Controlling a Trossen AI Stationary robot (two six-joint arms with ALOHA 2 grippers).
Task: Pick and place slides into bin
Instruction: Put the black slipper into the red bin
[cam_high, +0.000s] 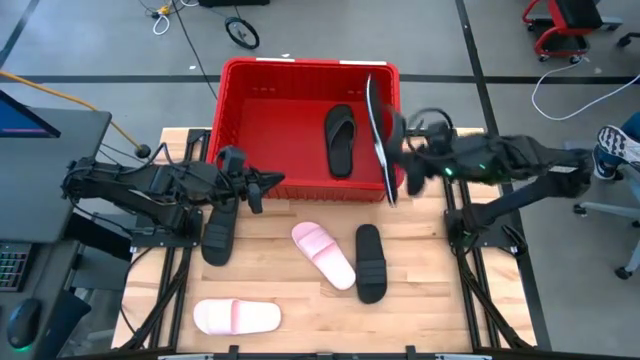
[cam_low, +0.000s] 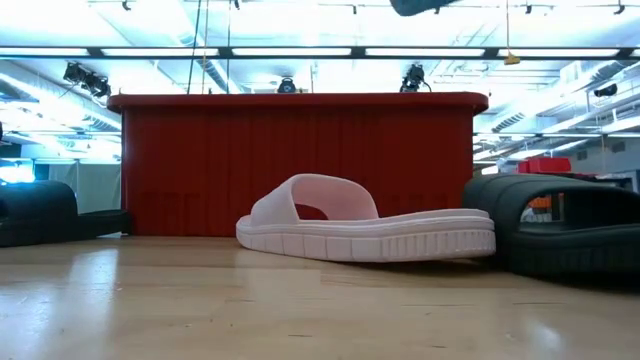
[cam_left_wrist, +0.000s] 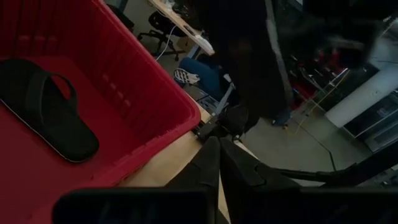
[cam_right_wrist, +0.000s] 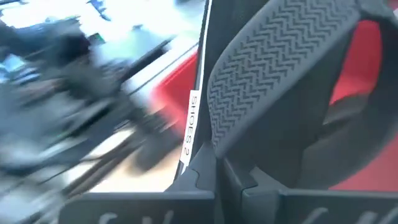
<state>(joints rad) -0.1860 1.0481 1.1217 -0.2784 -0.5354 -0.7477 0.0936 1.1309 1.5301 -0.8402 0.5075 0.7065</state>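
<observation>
The red bin (cam_high: 262, 110) stands at the table's far middle, with one black thong-strap flip-flop (cam_high: 340, 140) lying flat inside; the flip-flop also shows in the left wrist view (cam_left_wrist: 50, 115). My right gripper (cam_high: 398, 150) is shut on a black sandal (cam_high: 380, 140) held on edge over the bin's right wall. My left gripper (cam_high: 272, 182) is shut and empty by the bin's near wall, left of centre. A black slide (cam_high: 218, 232), two pale pink slides (cam_high: 323, 255) (cam_high: 236, 316) and another black slide (cam_high: 369, 262) lie on their soles on the table. My right gripper pinches the black sandal between its two fingers about midway along its length (cam_high: 388, 150). The fingers come level from the table's right and lie across it. The sandal is lifted clear and stands on edge, its strap side (cam_right_wrist: 267, 81) toward the wrist camera.
The nearer pink slide (cam_low: 370, 225) and a black slide (cam_low: 560, 225) lie in front of the bin's near wall (cam_low: 300, 165). Bare wood shows at the table's near right. Chairs and cables lie on the floor beyond the table.
</observation>
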